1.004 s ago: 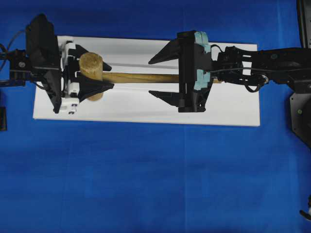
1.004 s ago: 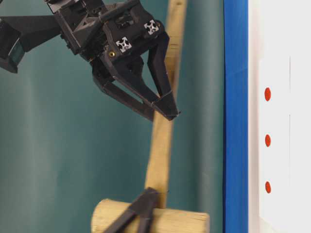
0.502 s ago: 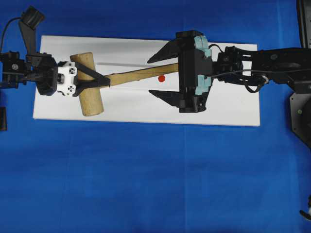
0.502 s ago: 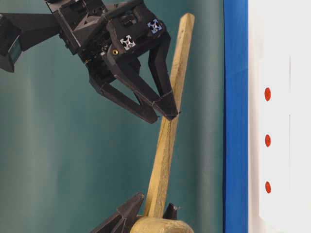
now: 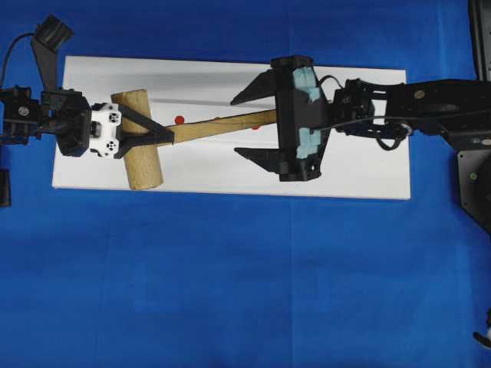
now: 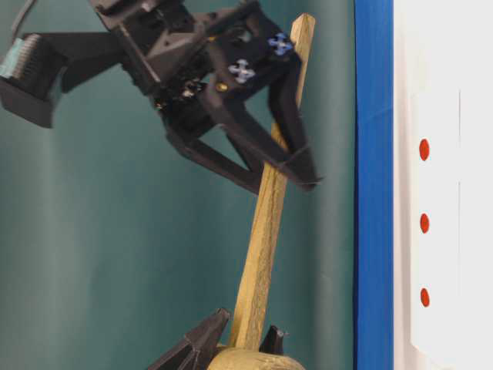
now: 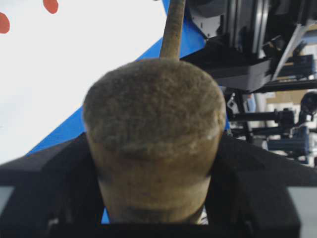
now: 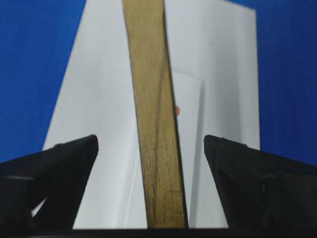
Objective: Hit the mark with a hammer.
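Observation:
The hammer, a light wooden mallet, has its thick head (image 5: 136, 139) at the left of the white board (image 5: 353, 169). Its slim handle (image 5: 222, 121) runs right. My left gripper (image 5: 157, 133) is shut on the hammer, with a finger on each side of the head (image 7: 153, 148). It holds the hammer above the board (image 6: 266, 223). My right gripper (image 5: 247, 123) is open, and the handle's free end (image 8: 156, 148) lies between its fingers (image 8: 54, 168) without touching them. Red marks (image 5: 179, 119) show on the board beside the handle, and three red marks (image 6: 424, 223) show in the table-level view.
The white board lies on a blue cloth (image 5: 245, 276). The right arm (image 5: 414, 111) stretches over the board's right end. One red dot (image 8: 177, 111) peeks out beside the handle in the right wrist view.
My left gripper has turned, and the handle has swung toward the board's far edge, uncovering red marks. My right gripper has tilted, still open around the handle's end.

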`<state>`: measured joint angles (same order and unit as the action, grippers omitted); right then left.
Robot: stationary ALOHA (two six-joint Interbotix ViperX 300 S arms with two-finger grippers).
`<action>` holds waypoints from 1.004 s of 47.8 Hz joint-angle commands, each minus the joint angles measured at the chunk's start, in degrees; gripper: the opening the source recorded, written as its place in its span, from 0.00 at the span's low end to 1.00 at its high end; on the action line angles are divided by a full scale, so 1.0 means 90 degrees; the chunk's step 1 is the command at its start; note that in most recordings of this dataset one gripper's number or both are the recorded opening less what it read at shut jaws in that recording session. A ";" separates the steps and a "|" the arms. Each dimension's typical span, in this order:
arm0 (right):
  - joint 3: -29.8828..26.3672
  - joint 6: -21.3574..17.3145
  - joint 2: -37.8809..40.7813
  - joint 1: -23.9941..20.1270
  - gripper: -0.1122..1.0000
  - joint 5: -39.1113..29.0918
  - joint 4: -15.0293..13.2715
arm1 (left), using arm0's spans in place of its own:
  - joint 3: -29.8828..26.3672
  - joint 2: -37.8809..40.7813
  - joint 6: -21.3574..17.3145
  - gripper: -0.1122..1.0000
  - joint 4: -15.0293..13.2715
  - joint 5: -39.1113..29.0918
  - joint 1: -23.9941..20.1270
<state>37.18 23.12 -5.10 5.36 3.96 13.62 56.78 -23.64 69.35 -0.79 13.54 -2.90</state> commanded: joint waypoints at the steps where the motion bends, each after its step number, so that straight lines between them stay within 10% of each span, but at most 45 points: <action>1: -0.0225 -0.0010 0.0000 -0.0010 0.82 0.0098 -0.0107 | -0.0186 -0.0107 0.0010 0.50 0.0029 0.0049 0.0039; 15: -0.0234 0.0029 0.0010 -0.0010 0.17 0.0039 -0.0156 | -0.0195 -0.0107 -0.0156 0.50 0.0029 0.0039 0.0078; 48: -0.0234 -0.0039 0.0010 -0.0029 0.17 -0.0059 -0.0137 | -0.0225 -0.0498 -0.0244 0.51 0.0029 -0.0615 0.0049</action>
<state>35.86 22.94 -4.39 4.92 3.34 12.13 56.16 -27.25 67.15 -0.70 7.91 -2.46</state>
